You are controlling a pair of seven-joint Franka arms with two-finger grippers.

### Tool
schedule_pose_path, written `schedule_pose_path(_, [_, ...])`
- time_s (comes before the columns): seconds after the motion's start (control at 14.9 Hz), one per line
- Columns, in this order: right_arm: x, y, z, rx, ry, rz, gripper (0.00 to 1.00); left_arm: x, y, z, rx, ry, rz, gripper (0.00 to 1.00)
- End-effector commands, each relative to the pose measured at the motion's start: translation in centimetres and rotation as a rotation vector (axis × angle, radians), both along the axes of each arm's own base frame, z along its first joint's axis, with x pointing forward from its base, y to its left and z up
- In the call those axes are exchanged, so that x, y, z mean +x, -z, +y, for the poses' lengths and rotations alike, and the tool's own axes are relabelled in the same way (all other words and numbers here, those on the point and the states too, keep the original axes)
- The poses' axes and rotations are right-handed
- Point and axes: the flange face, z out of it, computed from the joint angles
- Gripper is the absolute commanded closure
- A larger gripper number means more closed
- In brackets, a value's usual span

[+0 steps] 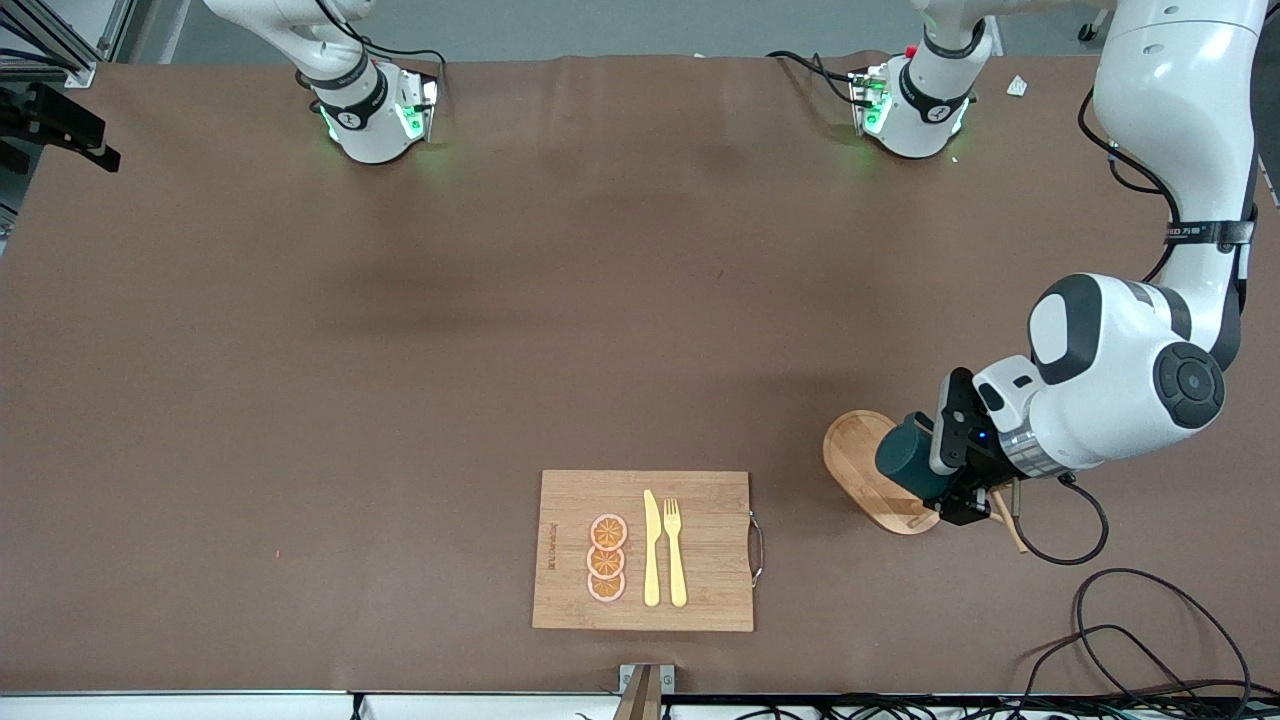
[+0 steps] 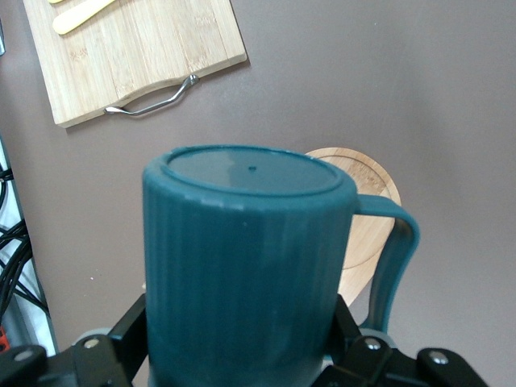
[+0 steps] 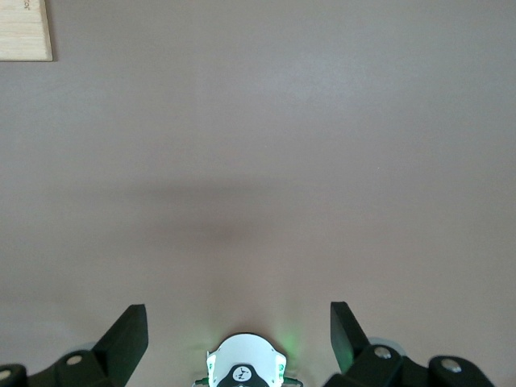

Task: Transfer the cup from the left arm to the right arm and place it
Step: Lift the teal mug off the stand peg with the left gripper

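At lower right, the left gripper (image 1: 938,478) clamps the cup (image 1: 908,458) over the wooden rack (image 1: 868,470); next, lowering it onto the rack, the wide-open, empty right gripper (image 3: 239,332) waiting.

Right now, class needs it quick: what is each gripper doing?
Left gripper: shut on the dark teal ribbed cup, over the oval wooden rack base.
Right gripper: open, empty, waiting above bare table.

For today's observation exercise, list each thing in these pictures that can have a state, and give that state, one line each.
Cup: on its side, gripped, over the wooden base.
Left gripper: shut on the cup.
Right gripper: open, empty, over bare table; its arm waits.
Wooden base: flat on the table.
Cutting board: flat, with knife, fork and orange slices lying on it.
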Motion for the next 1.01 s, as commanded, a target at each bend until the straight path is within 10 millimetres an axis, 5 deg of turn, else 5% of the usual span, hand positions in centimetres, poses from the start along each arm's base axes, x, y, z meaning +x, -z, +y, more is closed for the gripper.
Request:
schedule_pose_path(0.0, [-0.5,0.0,-0.2,-0.012,0.0,0.003,0.0,0.0,-1.2,-0.6,-0.021,-0.011,-0.019,0.59])
schedule_pose_path(0.54, [-0.6,0.0,-0.6,-0.007,0.01,0.002,0.0,-1.9,-4.9,-5.3,-0.071,-0.05,0.022,0.58])
schedule_pose_path(0.94, [-0.4,0.1,-0.6,-0.008,0.009,-0.001,0.0,-4.7,-8.2,-11.2,-0.055,-0.086,0.046,0.58])
